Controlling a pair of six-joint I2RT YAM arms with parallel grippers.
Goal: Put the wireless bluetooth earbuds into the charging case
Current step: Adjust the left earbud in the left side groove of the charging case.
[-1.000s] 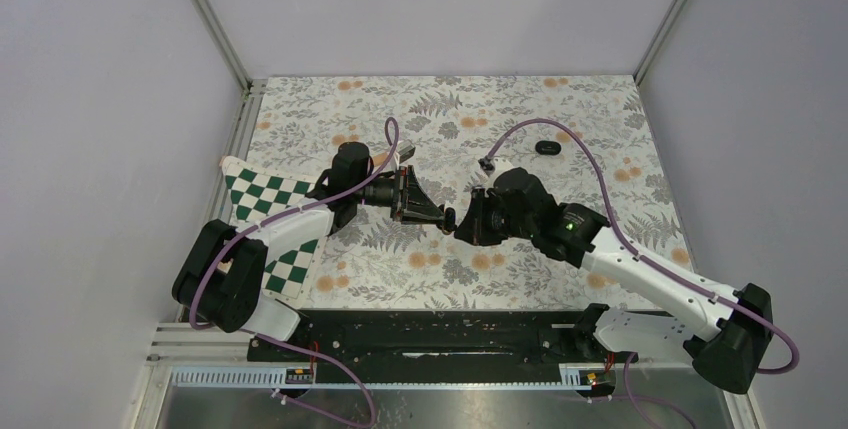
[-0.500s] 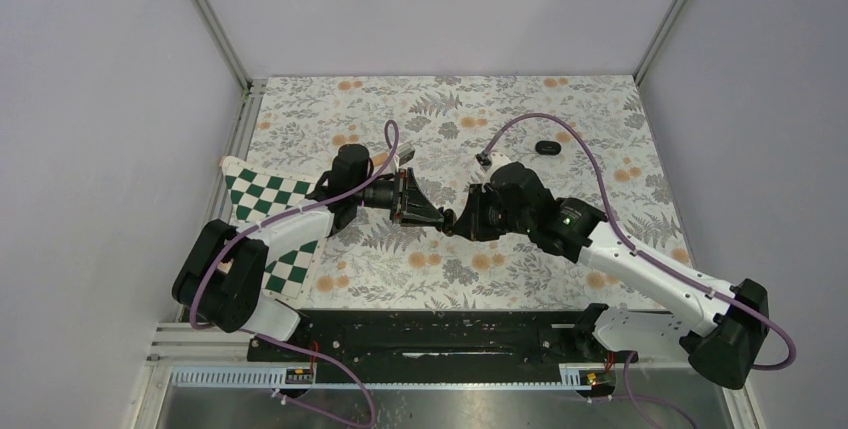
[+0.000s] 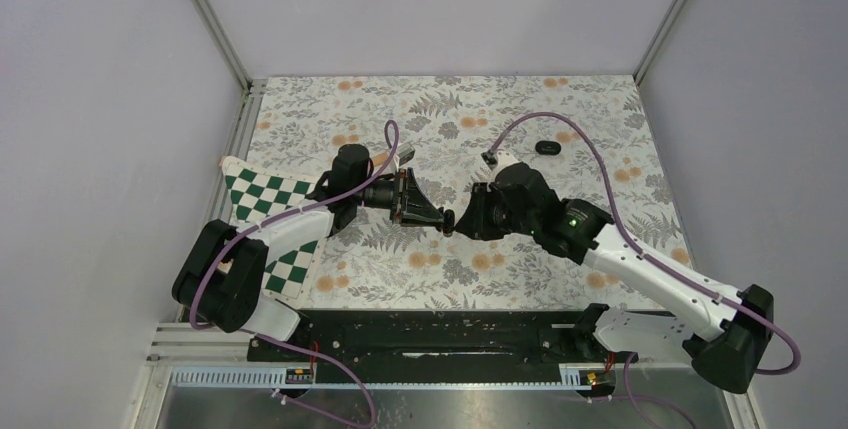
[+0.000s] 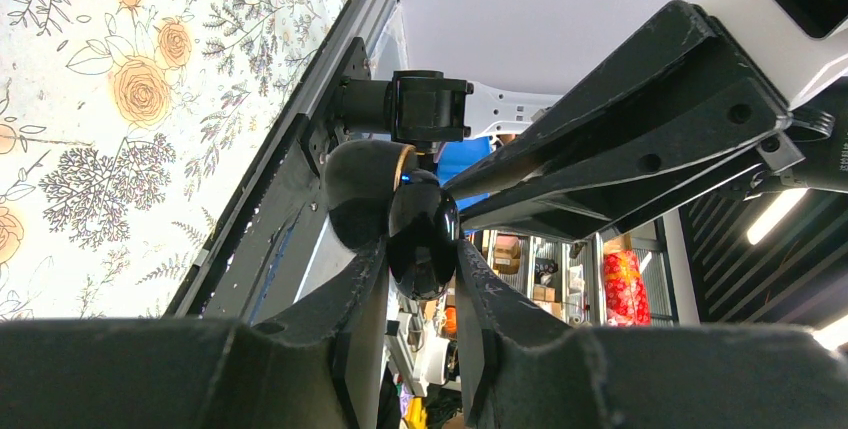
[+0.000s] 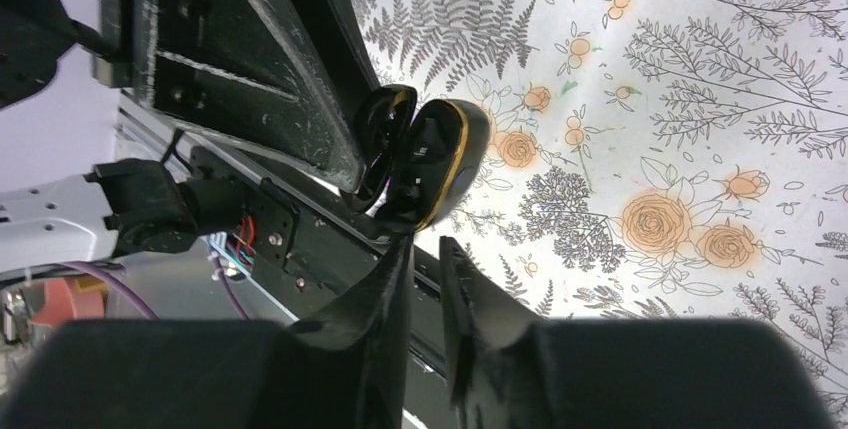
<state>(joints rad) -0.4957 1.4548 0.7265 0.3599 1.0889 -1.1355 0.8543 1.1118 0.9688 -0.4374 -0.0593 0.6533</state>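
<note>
The charging case (image 4: 425, 219) is glossy black and hangs in mid-air above the floral mat, with my left gripper (image 4: 420, 249) shut on it. In the right wrist view the case (image 5: 440, 149) stands hinged open, showing its gold rim and a dark inside. My right gripper (image 5: 425, 244) sits just to the right of the case, its fingers a narrow gap apart with nothing between them; its left fingertip (image 5: 403, 244) touches the case. From above, both grippers meet at the case (image 3: 450, 220) mid-table. I cannot make out the earbuds; the case's inside is too dark to read.
A small dark oval ring (image 3: 546, 148) lies on the floral mat (image 3: 600, 129) at the back right. A green-and-white checkered cloth (image 3: 262, 199) lies under the left arm. The black base rail (image 3: 430, 334) runs along the near edge.
The right arm has moved a little right, still close to the case held by the left gripper. Its jaws have parted slightly. The left arm has not moved.
</note>
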